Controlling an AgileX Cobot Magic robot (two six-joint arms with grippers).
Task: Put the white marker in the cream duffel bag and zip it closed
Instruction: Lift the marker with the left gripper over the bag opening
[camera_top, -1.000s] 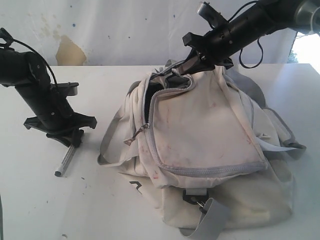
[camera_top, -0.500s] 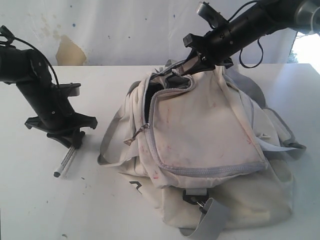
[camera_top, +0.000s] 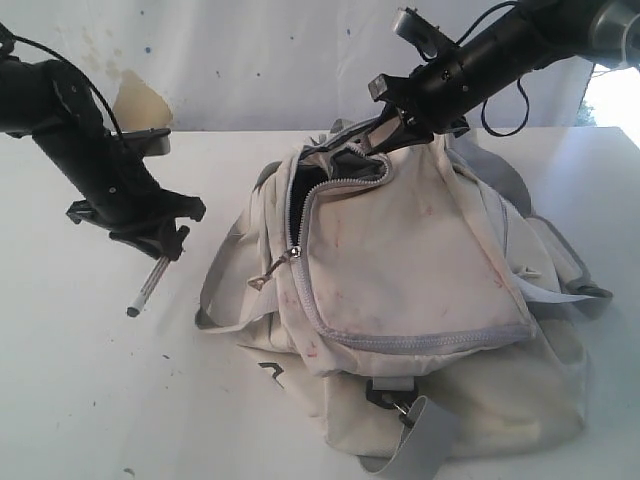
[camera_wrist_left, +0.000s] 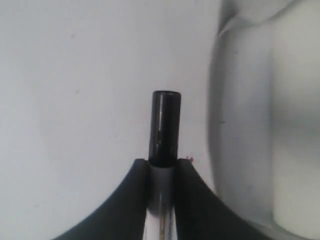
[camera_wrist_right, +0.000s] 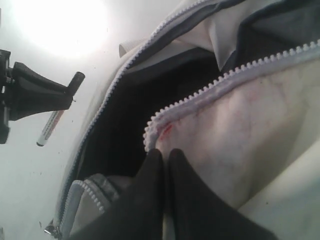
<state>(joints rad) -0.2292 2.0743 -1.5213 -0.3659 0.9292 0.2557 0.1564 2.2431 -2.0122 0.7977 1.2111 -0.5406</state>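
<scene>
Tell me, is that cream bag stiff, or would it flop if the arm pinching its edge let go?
Probably floppy: the cream duffel bag sags in wrinkled folds, and its flap looks propped up only where the right gripper pinches fabric by the zipper. Released, it would likely slump over the opening. Its loose straps might snag.

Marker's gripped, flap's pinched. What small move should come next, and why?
Probably swing the left gripper toward the opening: it is shut on the white marker, beside the cream duffel bag, whose zipper edge the right gripper pinches, holding the mouth agape.
</scene>
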